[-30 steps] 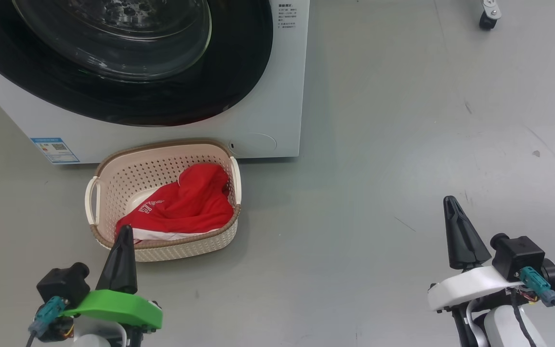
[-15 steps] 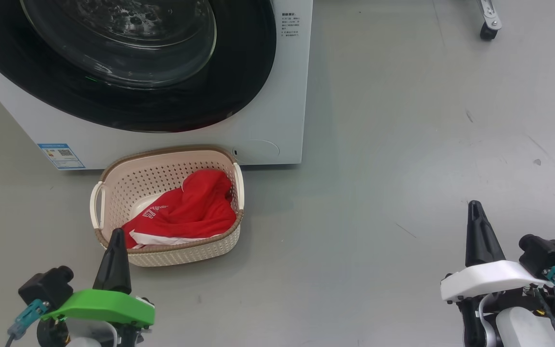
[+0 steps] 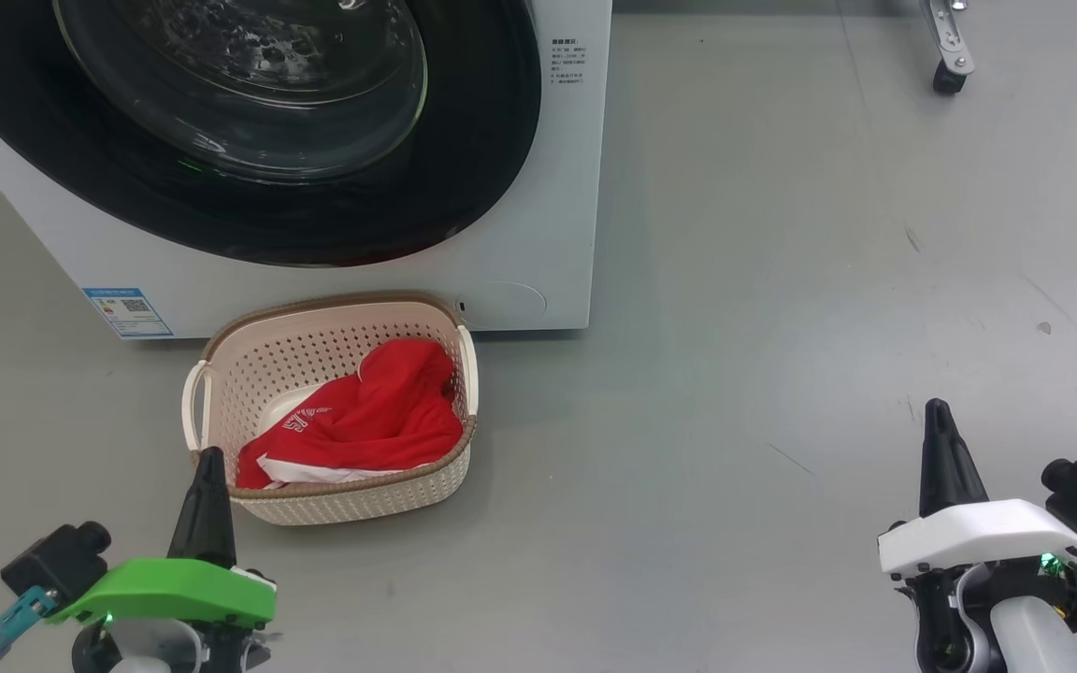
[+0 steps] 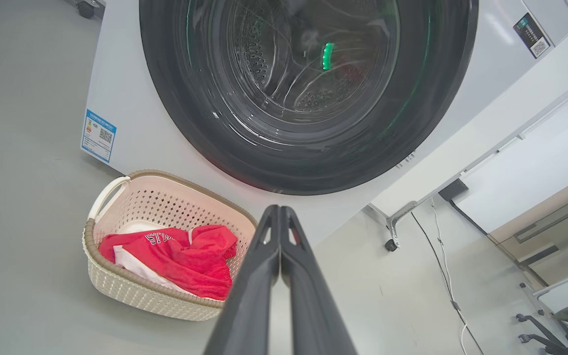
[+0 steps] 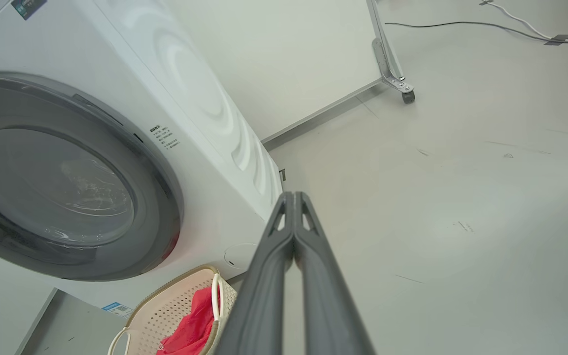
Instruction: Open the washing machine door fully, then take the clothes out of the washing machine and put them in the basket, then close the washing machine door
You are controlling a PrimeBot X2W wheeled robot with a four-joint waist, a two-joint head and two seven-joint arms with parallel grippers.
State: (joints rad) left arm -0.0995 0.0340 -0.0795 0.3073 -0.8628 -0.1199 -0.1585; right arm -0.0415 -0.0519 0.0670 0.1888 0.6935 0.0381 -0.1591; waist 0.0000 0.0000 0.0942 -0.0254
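Basket [image 3: 351,495] long axis runs along washing machine [image 3: 538,234] front, clothes [image 3: 361,421] inside.

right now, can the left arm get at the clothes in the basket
Probably yes. The left gripper, shut, is close to the near rim of the basket, the clothes lie uncovered inside it, and nothing stands between; the jaws must open first.

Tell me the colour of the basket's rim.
The rim is brown with a woven look, on a cream basket. It shows best in the head view.
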